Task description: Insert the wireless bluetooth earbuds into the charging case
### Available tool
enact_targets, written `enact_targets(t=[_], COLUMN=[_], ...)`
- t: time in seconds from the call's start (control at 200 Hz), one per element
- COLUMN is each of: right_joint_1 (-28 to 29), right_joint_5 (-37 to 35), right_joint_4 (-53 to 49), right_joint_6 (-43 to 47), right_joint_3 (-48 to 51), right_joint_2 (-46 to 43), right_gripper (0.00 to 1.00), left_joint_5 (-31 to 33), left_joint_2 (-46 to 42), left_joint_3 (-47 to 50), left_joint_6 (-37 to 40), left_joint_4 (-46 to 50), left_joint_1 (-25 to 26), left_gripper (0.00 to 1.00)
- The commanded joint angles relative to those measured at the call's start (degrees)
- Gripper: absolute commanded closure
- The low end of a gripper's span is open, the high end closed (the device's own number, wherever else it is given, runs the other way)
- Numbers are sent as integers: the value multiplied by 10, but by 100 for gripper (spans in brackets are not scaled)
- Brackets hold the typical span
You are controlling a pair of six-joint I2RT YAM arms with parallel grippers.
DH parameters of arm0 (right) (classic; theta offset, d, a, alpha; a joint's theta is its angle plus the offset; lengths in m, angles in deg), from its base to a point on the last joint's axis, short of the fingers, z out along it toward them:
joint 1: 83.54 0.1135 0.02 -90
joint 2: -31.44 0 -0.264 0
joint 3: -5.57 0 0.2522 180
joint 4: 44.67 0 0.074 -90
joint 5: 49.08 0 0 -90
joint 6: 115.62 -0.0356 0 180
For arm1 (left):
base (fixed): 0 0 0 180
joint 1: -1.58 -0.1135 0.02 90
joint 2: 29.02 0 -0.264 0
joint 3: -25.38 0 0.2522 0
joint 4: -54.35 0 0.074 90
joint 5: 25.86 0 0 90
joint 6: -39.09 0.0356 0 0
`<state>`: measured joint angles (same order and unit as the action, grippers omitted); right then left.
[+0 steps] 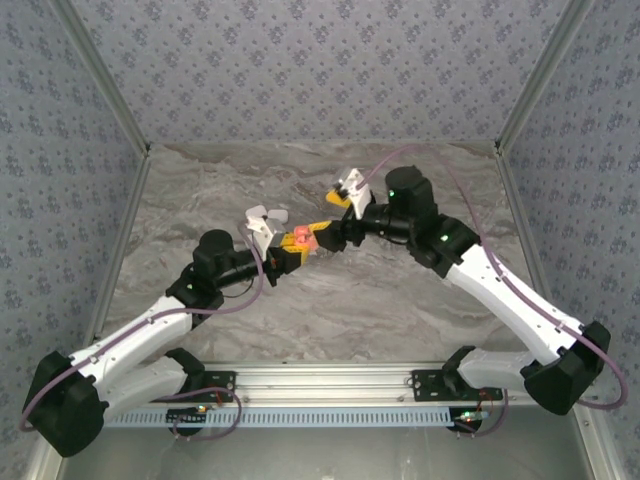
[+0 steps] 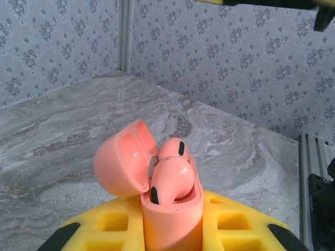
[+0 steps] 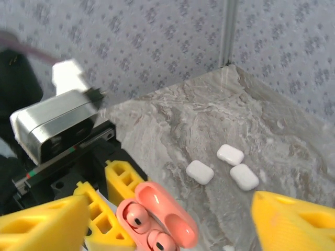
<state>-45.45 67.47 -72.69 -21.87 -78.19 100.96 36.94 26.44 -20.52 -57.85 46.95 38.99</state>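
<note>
At the bottom middle, the left gripper (image 2: 171,240) squeezes the open pink case (image 2: 171,214) with 2 earbuds (image 2: 170,180) inside. The right gripper (image 3: 170,209) has its fingers wide apart.

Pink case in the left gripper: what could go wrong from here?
The front earbud looks tilted and proud of the pink case, so the open lid might not shut over it. The right gripper stands open close beside the case, which the left gripper clamps; a brush could knock a bud loose.
</note>
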Motion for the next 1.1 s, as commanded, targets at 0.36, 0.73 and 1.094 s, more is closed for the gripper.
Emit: enact_targets(t=[0.36, 0.73, 1.094], right_joint_1=[-18, -7, 0], right_joint_5=[192, 221, 160], right_joint_4=[8, -2, -31], right_joint_6=[-134, -126, -108], right_joint_3=[-1, 7, 45], right_joint_2=[99, 74, 36], right_gripper=[0, 0, 0], left_joint_5=[-15, 6, 17], left_joint_2=[-18, -17, -18], left_joint_3=[-8, -8, -11], left_joint_6=[1, 9, 16], left_joint_4=[-28, -11, -2], left_joint_1=[3, 3, 3], left_gripper=[100, 100, 100])
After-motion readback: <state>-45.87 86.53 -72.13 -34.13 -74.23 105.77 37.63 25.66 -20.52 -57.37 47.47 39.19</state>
